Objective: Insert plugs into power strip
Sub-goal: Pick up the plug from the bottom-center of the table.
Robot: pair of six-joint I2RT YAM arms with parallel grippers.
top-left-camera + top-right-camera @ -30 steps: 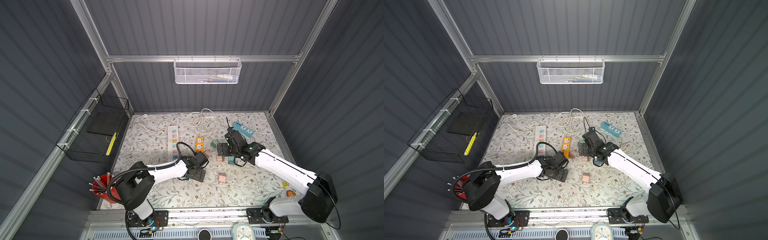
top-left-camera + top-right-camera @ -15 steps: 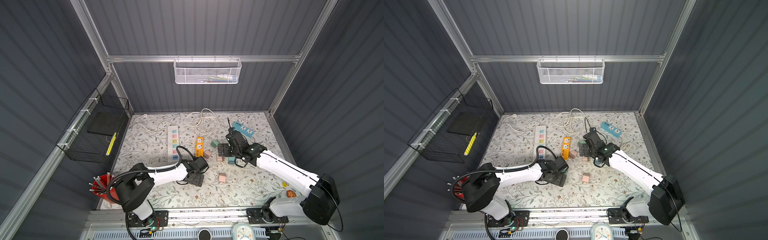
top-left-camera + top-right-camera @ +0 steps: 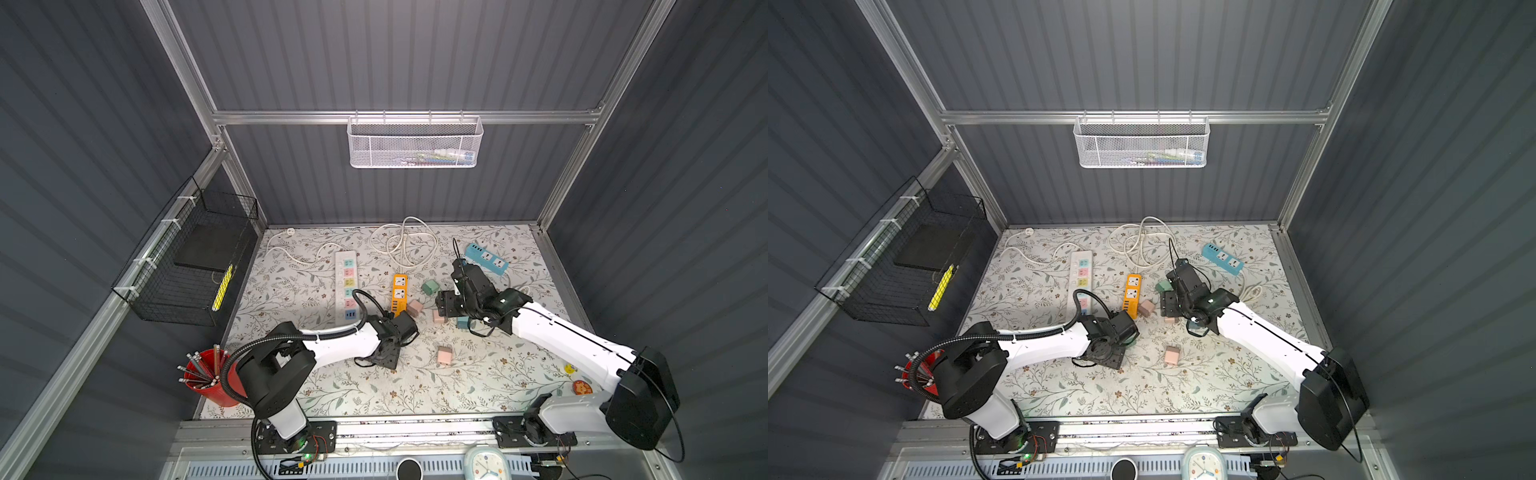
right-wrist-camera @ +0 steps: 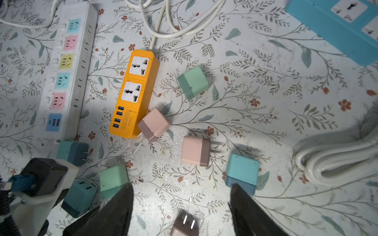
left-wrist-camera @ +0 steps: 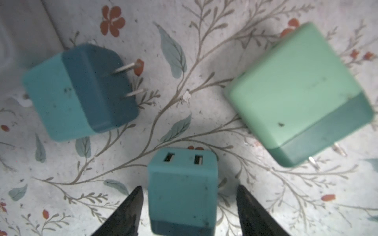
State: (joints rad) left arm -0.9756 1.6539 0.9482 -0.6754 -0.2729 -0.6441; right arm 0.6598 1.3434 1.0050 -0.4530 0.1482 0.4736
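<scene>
Several pastel plugs lie loose on the floral mat. In the left wrist view a teal plug (image 5: 182,190) stands between the jaws of my left gripper (image 5: 189,187), which is open with a gap on each side. Another teal plug (image 5: 79,92) and a mint plug (image 5: 296,92) lie beyond it. My right gripper (image 4: 181,186) is open and hovers over a pink plug (image 4: 185,224) whose prongs point up. A teal plug (image 4: 242,171) and a pink plug (image 4: 195,150) lie just ahead of it. The orange power strip (image 3: 399,293) and the white power strip (image 3: 346,286) lie behind.
A blue power strip (image 3: 486,257) lies at the back right, with coiled white cord (image 3: 401,245) behind the orange one. A pink plug (image 4: 155,124) touches the orange strip's end, and a mint plug (image 4: 193,81) lies beside it. A red pencil cup (image 3: 210,376) stands front left.
My left gripper has moved towards the front and down around the teal plug, and its jaws have narrowed. The right gripper's jaws have narrowed too; that arm has hardly shifted.
</scene>
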